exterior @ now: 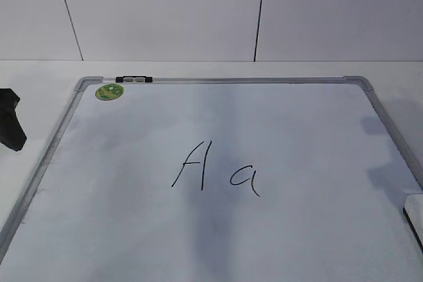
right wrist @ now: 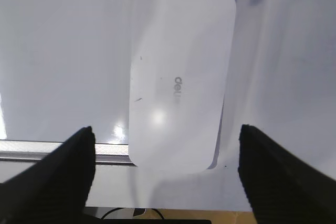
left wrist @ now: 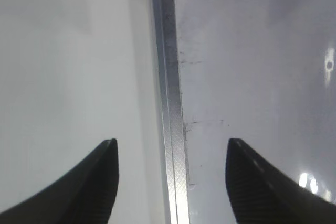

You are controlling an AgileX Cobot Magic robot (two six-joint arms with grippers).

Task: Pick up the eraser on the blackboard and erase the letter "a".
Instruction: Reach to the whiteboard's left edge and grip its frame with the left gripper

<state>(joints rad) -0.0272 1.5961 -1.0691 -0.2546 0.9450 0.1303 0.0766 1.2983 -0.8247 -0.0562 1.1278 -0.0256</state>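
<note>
Whiteboard first: a large white dry-erase blackboard (exterior: 218, 229) with a silver-grey metal frame and rounded grey corners lies flat on the pale counter (exterior: 39, 77), filling most of the exterior view. Near its middle stand two marks in thin black marker — a taller angular capital "A" (exterior: 192, 165) on the left and, just beside it to the right, the small lowercase letter "a" (exterior: 244, 179) with a round bowl and a short tail, whole and unsmudged. At the far left corner sits a round green sticker (exterior: 110, 92), and right next to it a small black-and-white clip (exterior: 133, 79) rides on the top frame rail. The eraser (right wrist: 178, 74), a white rounded-rectangular plastic block with small grey lettering on top, lies at the board's right edge, well apart from the letters; from the exterior view only a corner of it shows at the right border, a black underside visible beneath the white. In the right wrist view it lies partly across the frame rail, directly below the right gripper (right wrist: 167, 174), whose black fingers (right wrist: 58, 177) stand wide apart on either side of it, not touching it. The left gripper (left wrist: 171, 182) hangs over the board's left frame rail — its dark textured fingers (left wrist: 89, 187) also spread wide, one over the counter, the other over the board, holding nothing.
</note>
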